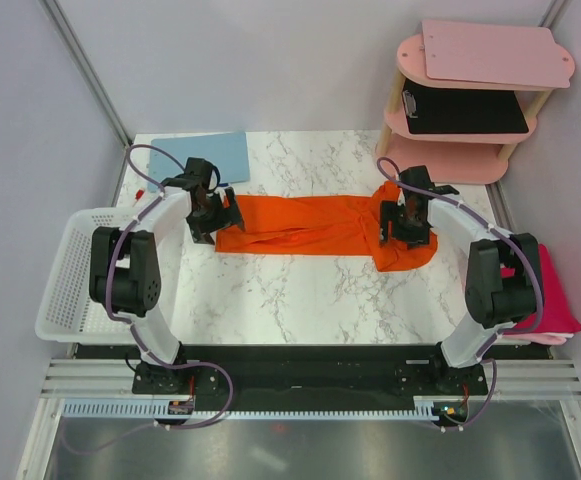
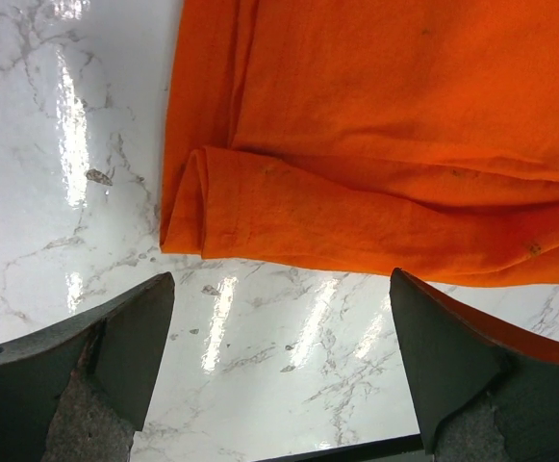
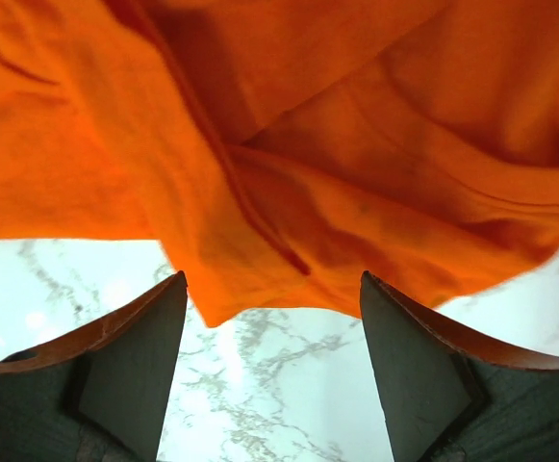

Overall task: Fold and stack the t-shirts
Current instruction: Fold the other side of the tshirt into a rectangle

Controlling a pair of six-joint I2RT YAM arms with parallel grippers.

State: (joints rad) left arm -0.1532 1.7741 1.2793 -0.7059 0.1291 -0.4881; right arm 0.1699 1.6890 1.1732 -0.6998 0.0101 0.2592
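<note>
The orange t-shirt (image 1: 310, 228) lies long across the middle of the table (image 1: 300, 300), with the left gripper (image 2: 281, 318) at its 9 o'clock end and the right gripper (image 3: 273, 318) at 3 o'clock, both with fingers apart and holding nothing, probably ready to fold.

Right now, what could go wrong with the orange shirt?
1. The left fingers stand open over bare table, short of the layered edge of the orange shirt; closing there might grab nothing, or just one layer.
2. Under the open right fingers the cloth is bunched and wrinkly, so a fold from there could turn out lumpy.
3. The pink shirt lies at the table's right edge beside the right arm; a swing might knock it off.
</note>
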